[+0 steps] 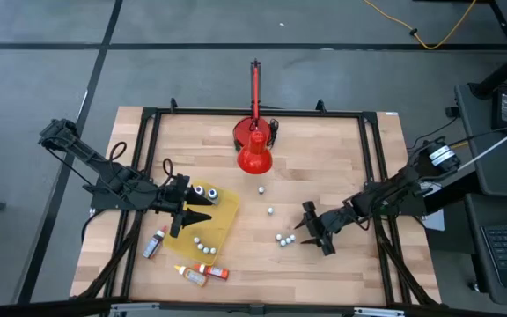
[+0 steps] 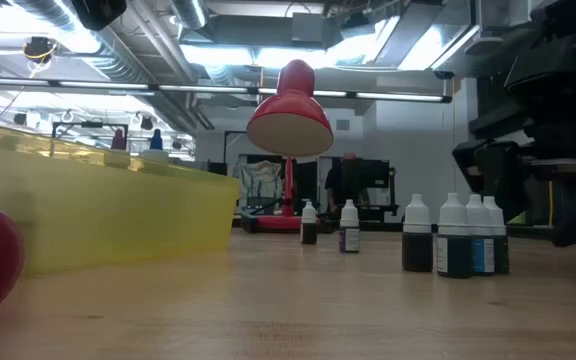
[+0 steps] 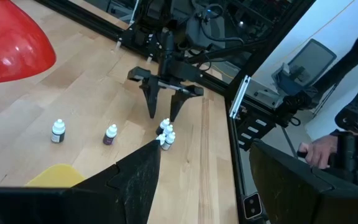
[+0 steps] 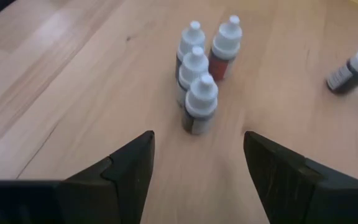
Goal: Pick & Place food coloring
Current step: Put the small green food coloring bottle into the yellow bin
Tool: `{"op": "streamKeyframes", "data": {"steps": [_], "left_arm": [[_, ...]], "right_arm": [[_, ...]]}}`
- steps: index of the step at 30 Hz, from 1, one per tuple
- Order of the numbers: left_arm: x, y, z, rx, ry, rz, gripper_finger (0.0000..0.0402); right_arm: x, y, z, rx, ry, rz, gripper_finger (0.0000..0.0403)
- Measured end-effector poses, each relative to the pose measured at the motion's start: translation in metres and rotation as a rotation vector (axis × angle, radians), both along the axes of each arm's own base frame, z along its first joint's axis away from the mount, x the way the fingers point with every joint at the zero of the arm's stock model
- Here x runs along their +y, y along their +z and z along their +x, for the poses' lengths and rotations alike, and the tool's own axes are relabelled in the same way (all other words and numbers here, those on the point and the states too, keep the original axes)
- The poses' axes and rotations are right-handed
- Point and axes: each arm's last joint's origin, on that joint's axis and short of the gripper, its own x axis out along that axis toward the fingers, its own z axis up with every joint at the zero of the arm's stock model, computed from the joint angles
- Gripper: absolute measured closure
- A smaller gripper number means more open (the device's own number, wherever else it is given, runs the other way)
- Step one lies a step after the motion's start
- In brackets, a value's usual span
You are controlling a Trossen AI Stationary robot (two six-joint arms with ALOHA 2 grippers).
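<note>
Risk: right pincer (image 4: pixel 197 163) fingers spread, nothing held, aimed at tight cluster of food coloring bottles (image 4: pixel 199 78) standing upright, touching each other, toward table's right-front area. Closing here likely catches two bottles or tips neighbours; round bottles roll if toppled. More bottles stand apart near table centre; others lie by yellow tray (image 1: pixel 221 214) at left-front. Right arm low, reaching in from right edge, pincer just short of cluster. Left pincer (image 1: pixel 186 211) parked over tray, fingers apart, empty.
</note>
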Motion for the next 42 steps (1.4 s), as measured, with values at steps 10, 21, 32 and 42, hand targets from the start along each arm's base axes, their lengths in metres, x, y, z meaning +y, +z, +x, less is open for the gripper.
{"op": "streamKeyframes", "data": {"steps": [10,21,32,42], "left_arm": [[-0.002,0.000,-0.001,0.001,-0.011,-0.002,0.0166],[-0.002,0.000,-0.001,0.001,-0.015,0.005,0.0166],[-0.002,0.000,-0.001,0.001,-0.014,0.006,0.0166],[-0.002,0.000,-0.001,0.001,-0.014,0.006,0.0166]], "right_arm": [[0.007,-0.016,0.014,-0.027,0.010,0.002,0.0155],[0.010,-0.022,0.019,0.009,-0.014,0.043,0.0155],[0.010,-0.023,0.018,0.024,-0.028,0.061,0.0249],[0.011,-0.021,0.021,0.015,-0.039,0.077,0.0323]]}}
